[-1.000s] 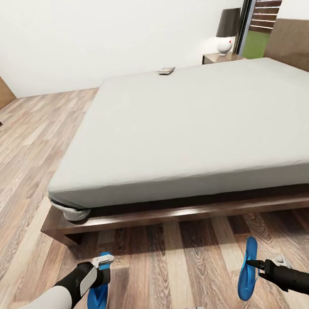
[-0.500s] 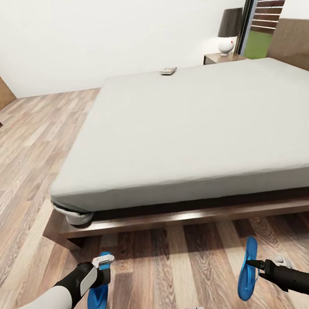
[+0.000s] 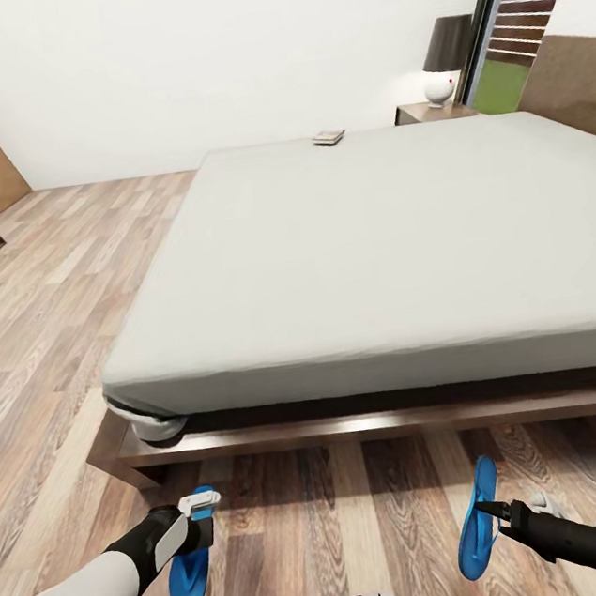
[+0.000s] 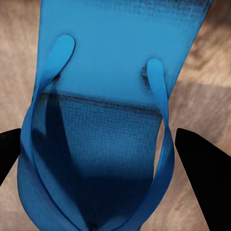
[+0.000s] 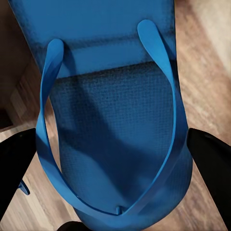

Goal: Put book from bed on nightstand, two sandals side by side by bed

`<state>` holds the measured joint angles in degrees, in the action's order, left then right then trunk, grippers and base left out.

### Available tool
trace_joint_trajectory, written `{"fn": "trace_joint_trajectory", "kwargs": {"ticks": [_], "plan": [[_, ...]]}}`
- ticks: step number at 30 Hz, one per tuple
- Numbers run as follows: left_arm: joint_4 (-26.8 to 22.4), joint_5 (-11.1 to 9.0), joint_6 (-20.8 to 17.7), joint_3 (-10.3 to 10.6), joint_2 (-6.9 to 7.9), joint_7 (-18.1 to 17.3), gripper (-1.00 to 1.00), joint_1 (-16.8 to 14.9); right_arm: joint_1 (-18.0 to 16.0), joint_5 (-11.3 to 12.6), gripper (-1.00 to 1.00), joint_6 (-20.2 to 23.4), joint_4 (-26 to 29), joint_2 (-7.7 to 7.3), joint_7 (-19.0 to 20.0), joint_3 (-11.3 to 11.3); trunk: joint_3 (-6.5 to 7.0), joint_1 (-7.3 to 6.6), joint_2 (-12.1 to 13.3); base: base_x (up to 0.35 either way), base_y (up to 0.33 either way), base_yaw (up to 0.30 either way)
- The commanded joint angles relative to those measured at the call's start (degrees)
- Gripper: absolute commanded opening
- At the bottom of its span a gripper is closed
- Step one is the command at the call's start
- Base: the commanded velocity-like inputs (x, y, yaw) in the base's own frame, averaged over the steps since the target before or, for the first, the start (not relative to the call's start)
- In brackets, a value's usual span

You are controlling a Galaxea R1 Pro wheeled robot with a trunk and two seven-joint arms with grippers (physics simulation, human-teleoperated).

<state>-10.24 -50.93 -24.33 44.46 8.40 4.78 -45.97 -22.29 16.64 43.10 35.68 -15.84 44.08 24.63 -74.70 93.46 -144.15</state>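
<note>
Left gripper grips one sandal; right gripper grips the other sandal. Both hang heel-down above the floor, well apart, soles lengthwise toward the bed; book lies at its far edge

no lettering, label, brand or number can be read anywhere; the book on the bed is too small to show any print

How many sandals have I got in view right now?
2. One sandal hangs from the left gripper above the floor before the bed; the other sandal is in the right gripper.
</note>
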Motion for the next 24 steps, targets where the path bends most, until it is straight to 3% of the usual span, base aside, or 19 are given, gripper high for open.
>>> {"fn": "trace_joint_trajectory", "kwargs": {"ticks": [1,24], "plan": [[-0.2,-0.6,-0.3,0.4,0.05,0.5,-1.00,0.0,0.0,0.1,-1.00,0.3,0.0,0.01,0.1,0.2,-0.26,0.01,0.0,0.000,0.000,0.000],[-0.2,-0.6,-0.3,0.4,0.12,0.5,-1.00,0.0,0.0,0.1,-1.00,0.3,0.0,0.01,0.1,0.2,-5.14,0.58,-0.3,0.000,0.000,0.000]]}}
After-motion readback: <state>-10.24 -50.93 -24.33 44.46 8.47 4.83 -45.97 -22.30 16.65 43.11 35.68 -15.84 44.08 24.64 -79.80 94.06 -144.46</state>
